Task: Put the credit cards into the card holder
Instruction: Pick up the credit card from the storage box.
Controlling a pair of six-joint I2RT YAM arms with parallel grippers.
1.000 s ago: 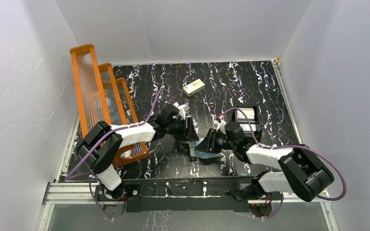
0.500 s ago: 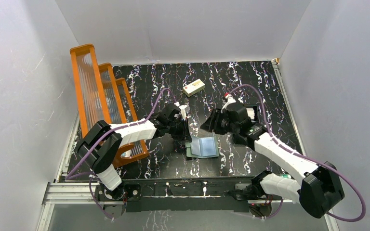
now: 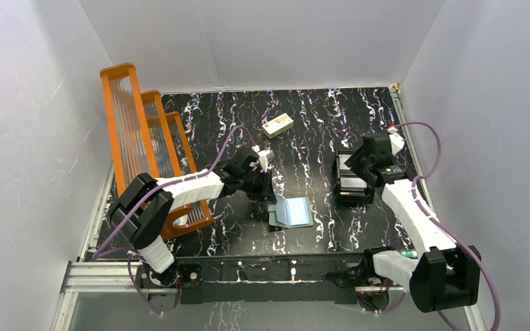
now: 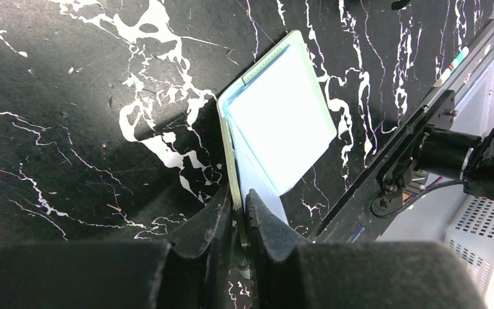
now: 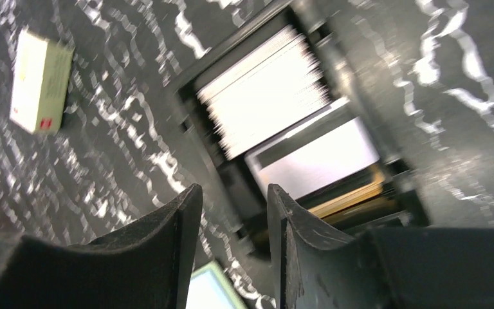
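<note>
By tray [image 3: 354, 200], R jaws apart, prob. empty

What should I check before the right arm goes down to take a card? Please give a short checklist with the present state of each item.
1. The card holder lies open, pale lining up: ok.
2. The left gripper pinches the holder's edge: ok.
3. The right gripper is open and empty: ok.
4. The right gripper is over the black tray that holds the credit cards: ok.
5. One card can be taken apart from the stack: cannot tell, the right wrist view is blurred.
</note>
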